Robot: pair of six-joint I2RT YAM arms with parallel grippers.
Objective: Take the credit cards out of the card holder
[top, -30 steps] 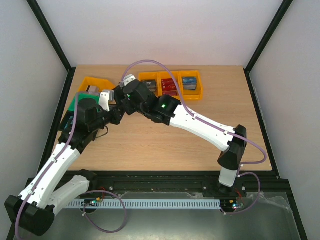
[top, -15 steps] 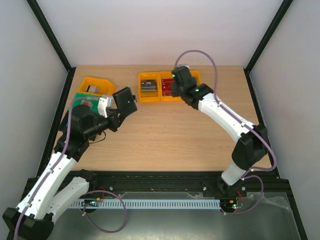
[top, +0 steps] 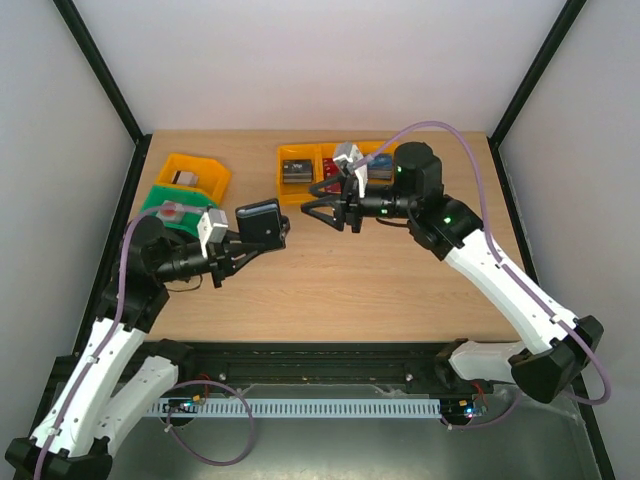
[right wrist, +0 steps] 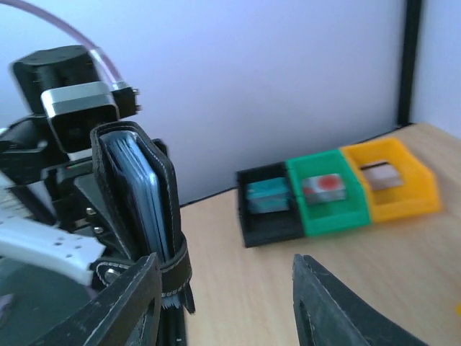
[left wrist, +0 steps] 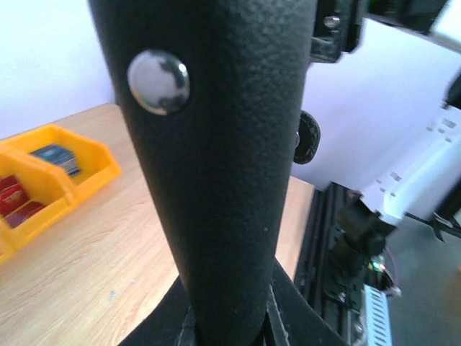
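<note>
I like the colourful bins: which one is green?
The green bin, the middle one between a black bin and a yellow bin; the separate row of three bins is all yellow.

Bright, even, diffuse light; faint soft shadows on table point(top: 400, 290). Left wrist: card holder point(left wrist: 216, 180) close and sharp, glare on snap point(left wrist: 158, 81); yellow bins point(left wrist: 101, 169) blurred. Right wrist: far bins point(right wrist: 328, 213) soft.

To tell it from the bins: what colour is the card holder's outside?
Black, with pale stitching; the card holder shows best in the right wrist view.
</note>
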